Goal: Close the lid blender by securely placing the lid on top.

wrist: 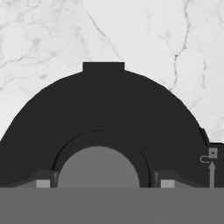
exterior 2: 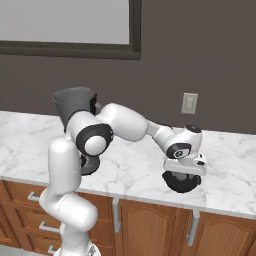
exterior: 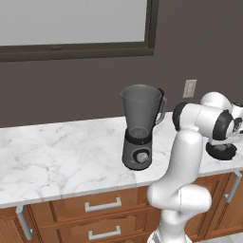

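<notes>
The blender (exterior: 138, 128) stands on the marble counter (exterior: 57, 156), a dark grey base with a round front knob under an open-topped translucent jar with a side handle. In the right base view its jar (exterior 2: 75, 105) shows behind my arm. The black round lid (exterior 2: 182, 183) lies flat on the counter to the blender's right, near the front edge; the left base view has the lid (exterior: 221, 152) low under my wrist. My gripper (exterior 2: 183, 174) is pressed down onto it. Through the hand camera the lid (wrist: 109, 109) lies close below, and the centre knob sits between the gripper's open fingertips (wrist: 43, 183).
A wall outlet (exterior: 189, 88) sits on the dark wall behind the lid. A window frame (exterior: 76, 50) runs along the upper wall. Below the counter edge are wooden drawers (exterior: 102, 205) and cabinet doors (exterior 2: 150, 225). Bare marble lies between blender and lid.
</notes>
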Motion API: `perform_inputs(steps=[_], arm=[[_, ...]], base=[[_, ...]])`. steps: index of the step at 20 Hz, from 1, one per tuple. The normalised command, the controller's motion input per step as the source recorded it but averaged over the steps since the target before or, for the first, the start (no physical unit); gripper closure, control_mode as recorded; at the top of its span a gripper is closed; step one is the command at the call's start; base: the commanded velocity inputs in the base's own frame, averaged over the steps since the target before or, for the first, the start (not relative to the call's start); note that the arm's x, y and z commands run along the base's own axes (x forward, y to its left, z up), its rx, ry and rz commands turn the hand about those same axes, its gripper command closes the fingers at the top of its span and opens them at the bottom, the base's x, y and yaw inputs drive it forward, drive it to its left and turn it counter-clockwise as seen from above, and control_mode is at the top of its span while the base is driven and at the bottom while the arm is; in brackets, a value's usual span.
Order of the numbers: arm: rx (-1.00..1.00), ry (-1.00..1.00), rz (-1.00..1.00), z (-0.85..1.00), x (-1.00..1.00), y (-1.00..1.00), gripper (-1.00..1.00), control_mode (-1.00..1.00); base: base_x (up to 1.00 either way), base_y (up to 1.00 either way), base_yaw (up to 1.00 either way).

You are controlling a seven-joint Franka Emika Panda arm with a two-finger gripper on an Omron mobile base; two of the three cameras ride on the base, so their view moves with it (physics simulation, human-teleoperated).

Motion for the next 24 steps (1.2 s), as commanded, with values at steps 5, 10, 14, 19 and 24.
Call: perform_inputs(steps=[5,10,14,19,24], arm=[[0.0,0.0,0.0,-0.71,-0.14,0.39,1.0,-1.0],[0.01,0.0,0.0,-0.31,-0.28,0.18,1.0,-1.0],[0.0,0.0,0.0,-0.08,-0.47,0.03,1.0,-1.0],[0.0,-0.04,0.0,0.17,-0.48,0.14,1.0,-1.0],[0.0,-0.2,0.0,0.86,-0.5,0.06,1.0,-1.0]], base=[[0.0,0.0,0.0],[0.0,0.0,0.0],[0.0,0.0,0.0],[0.0,0.0,0.0],[0.0,0.0,0.0]])
